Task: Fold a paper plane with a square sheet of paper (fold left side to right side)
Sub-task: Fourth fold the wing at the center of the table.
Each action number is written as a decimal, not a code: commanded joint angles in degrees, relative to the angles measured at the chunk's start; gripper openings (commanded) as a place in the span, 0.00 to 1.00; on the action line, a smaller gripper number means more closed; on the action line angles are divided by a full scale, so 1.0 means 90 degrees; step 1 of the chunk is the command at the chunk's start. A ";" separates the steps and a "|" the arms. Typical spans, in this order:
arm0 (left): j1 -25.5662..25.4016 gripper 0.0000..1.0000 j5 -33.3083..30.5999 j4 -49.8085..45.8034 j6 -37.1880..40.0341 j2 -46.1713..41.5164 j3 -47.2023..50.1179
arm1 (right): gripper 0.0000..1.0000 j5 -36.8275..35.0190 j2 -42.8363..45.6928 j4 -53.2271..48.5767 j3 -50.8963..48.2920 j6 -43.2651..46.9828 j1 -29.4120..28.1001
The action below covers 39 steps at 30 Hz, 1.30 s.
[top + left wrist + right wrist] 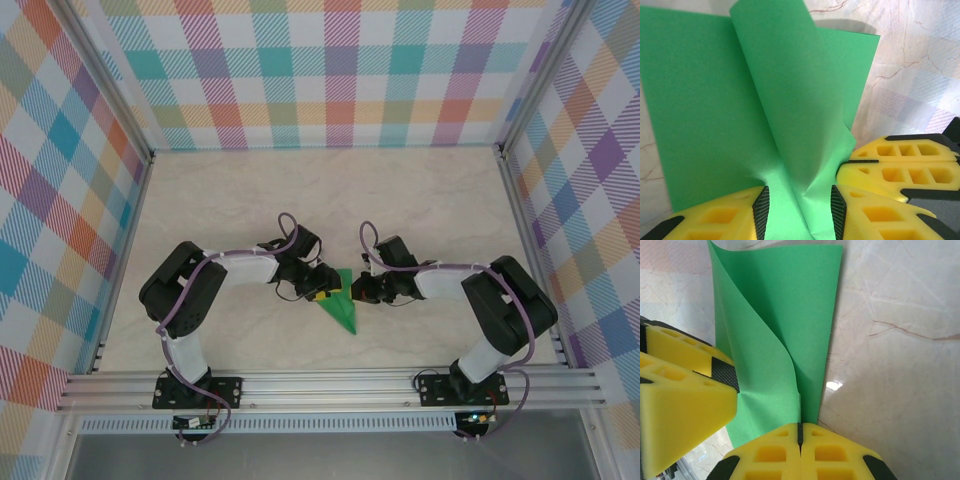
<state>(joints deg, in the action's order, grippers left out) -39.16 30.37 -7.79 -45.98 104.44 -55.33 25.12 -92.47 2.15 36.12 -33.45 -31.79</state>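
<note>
Mid-table, between the two arms: green sheet point(343, 306), already narrowed to a pointed wedge, tip toward the arm bases. Most of it lies flat on the marble-look table point(250, 190). One flap stands up in a soft, uncreased curl, rising from the centre line (left wrist view).

Left gripper point(320, 291): jaws half spread, astride the foot of the raised flap, a black pad point(761, 212) on either side. It is not squeezing the paper flat, and I can't tell whether the pads bear on it.

Right gripper point(361, 293): jaws pressed together, tips down at the foot of the fold line, just beside the left fingers. Can't tell whether a layer is nipped between them or merely pinned under the tips.

Step in hand, my reading: lay the standing flap over, left to right, and crease it.

To do it well:
- Use the right tips as an anchor on the centre line so the lower layers don't skate on the smooth top.
- Carry the flap over low and match edge to edge before pressing.
- Crease from the anchored end outward.

Risks: the grippers are crowded together, and the curl may buckle off-line if pushed from its base alone.
</note>
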 commanded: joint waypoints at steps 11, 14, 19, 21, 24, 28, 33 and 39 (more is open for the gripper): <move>-0.0063 0.41 -0.0161 -0.0303 0.0137 -0.0021 -0.0044 | 0.00 -0.0145 -0.0161 -0.0560 0.0024 0.0241 0.0031; -0.0063 0.44 -0.0078 -0.0409 0.0186 -0.0143 -0.0229 | 0.00 -0.0149 -0.0284 -0.0646 0.0039 0.0242 0.0034; -0.0054 0.48 -0.0077 -0.0820 0.0369 -0.0395 -0.0714 | 0.00 -0.0172 -0.0446 -0.0714 0.0074 0.0267 0.0034; -0.0038 0.48 -0.0157 -0.1097 0.0420 -0.0489 -0.0881 | 0.00 -0.0184 -0.0441 -0.0722 0.0069 0.0261 0.0036; -0.0021 0.41 -0.0224 -0.1158 0.0412 -0.0564 -0.0978 | 0.00 -0.0242 -0.0421 -0.0769 0.0082 0.0280 0.0028; -0.0014 0.23 -0.0055 -0.0987 0.0339 -0.0351 -0.1010 | 0.00 -0.0269 -0.0371 -0.0810 0.0085 0.0289 0.0036; -0.0006 0.14 0.0260 -0.0501 0.0224 0.0036 -0.1063 | 0.00 -0.0271 -0.0341 -0.0838 0.0082 0.0319 0.0034; -0.0014 0.12 0.0251 -0.0445 0.0290 0.0436 -0.1098 | 0.00 -0.0272 -0.0341 -0.0845 0.0082 0.0320 0.0032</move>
<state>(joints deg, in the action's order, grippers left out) -39.24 31.24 -12.95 -43.70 106.83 -64.07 26.39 -93.93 -0.32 37.52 -32.12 -31.44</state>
